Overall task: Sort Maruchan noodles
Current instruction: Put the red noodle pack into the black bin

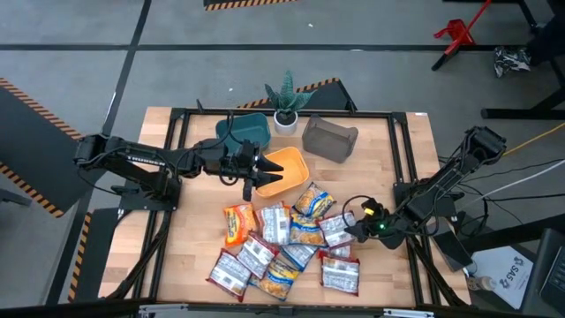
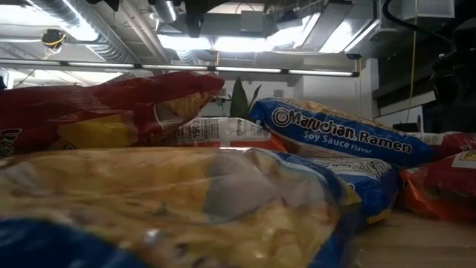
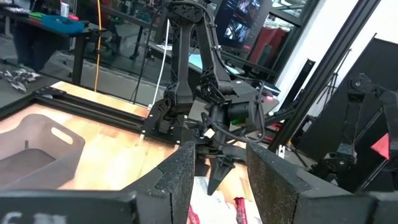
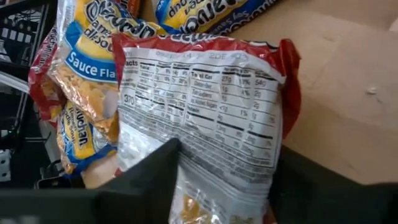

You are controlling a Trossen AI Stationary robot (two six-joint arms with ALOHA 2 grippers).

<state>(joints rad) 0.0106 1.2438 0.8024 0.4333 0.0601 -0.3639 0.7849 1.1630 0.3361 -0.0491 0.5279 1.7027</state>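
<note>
Across the lower middle of the high view, the wooden surface [image 1: 185, 256] carries a heap of noodle packets [image 1: 282, 243]. Right gripper [image 1: 351, 228] fingers straddle a red-and-white packet [image 4: 205, 112]; closing may pinch only film and slip. Left gripper [image 1: 262, 172] hangs open over the orange bin [image 1: 291, 159].

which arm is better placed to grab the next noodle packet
Right, probably. The right gripper is low at the pile's edge, its fingers straddling a red-and-white packet. The left gripper hangs over the orange bin, holding nothing, away from the pile.
</note>
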